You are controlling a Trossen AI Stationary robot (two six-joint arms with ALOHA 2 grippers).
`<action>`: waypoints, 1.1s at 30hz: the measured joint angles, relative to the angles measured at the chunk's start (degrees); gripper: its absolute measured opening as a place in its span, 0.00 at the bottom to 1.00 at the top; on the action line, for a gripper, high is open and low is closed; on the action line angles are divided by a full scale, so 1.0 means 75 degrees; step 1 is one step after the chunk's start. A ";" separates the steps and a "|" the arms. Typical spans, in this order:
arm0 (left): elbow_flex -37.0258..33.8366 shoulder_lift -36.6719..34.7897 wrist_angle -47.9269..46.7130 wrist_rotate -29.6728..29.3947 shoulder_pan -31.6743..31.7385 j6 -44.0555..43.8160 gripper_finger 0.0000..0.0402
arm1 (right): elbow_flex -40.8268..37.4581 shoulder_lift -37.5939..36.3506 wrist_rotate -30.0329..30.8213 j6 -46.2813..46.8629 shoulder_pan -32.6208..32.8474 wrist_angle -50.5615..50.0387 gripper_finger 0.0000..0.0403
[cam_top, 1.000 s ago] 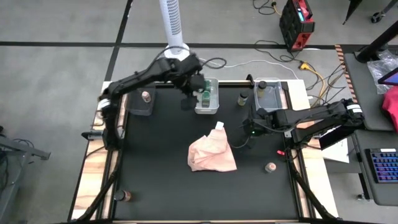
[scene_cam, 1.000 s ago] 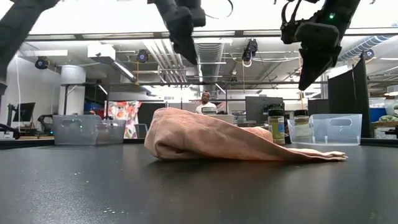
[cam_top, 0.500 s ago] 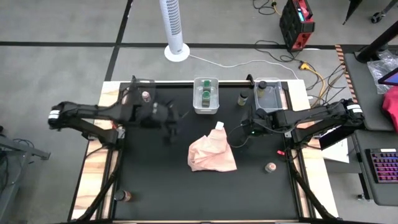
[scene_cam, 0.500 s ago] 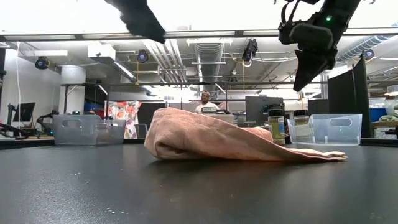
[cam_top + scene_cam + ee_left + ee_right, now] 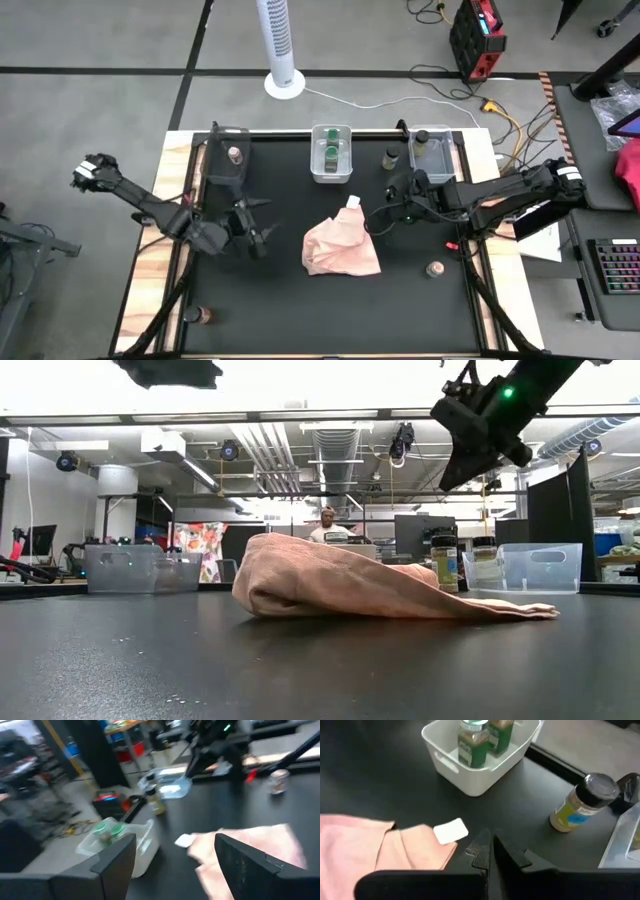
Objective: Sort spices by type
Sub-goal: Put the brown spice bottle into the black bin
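Spreading across the black table (image 5: 280,300), the pink cloth (image 5: 342,250) lies crumpled between the 2 grippers, its white tag (image 5: 451,830) just ahead of the right gripper (image 5: 490,851), whose jaws are pressed together on nothing. Left gripper (image 5: 252,222) hangs beside the cloth with its fingers (image 5: 117,862) parted and nothing between them. Beyond both, the middle clear bin (image 5: 332,155) holds 2 green-lidded jars (image 5: 479,740), upright with long axes vertical; their labels cannot be read. Only the right wrist view shows the dark-lidded jar (image 5: 582,802) closely, standing upright by the right bin (image 5: 436,152). The high view shows 3 more jars: 1 (image 5: 234,154) in the left bin, 1 (image 5: 435,269) behind the right gripper, 1 (image 5: 203,315) at the table's near-left corner.
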 joint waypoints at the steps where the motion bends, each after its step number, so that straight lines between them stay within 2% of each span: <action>1: -0.0055 0.0015 -0.0008 -0.0101 -0.0018 -0.0018 0.63 | 0.0011 0.0000 0.0015 0.0000 0.0000 0.0069 0.03; 6: -0.0159 0.0041 0.0007 -0.0111 -0.0027 -0.0138 0.63 | 0.0083 0.0000 -0.0063 0.0005 0.0020 0.0112 0.03; 9: -0.0173 0.0083 0.0007 -0.0110 -0.0024 -0.0151 0.63 | 0.0119 0.0000 -0.0461 -0.0006 0.0019 0.0111 0.03; 20: -0.0091 0.0107 0.0008 -0.0113 -0.0018 -0.0282 0.63 | 0.0161 0.0000 -0.3729 -0.0172 0.0153 0.0057 0.03; 25: -0.0049 0.0107 -0.0002 -0.0107 -0.0011 -0.0287 0.63 | 0.0161 0.0000 -0.4963 0.0800 0.0378 -0.0243 0.03; 33: -0.0081 0.0110 -0.0028 -0.0274 0.0049 -0.0276 0.63 | 0.0211 0.0000 -0.5394 0.2925 0.1325 -0.1360 0.03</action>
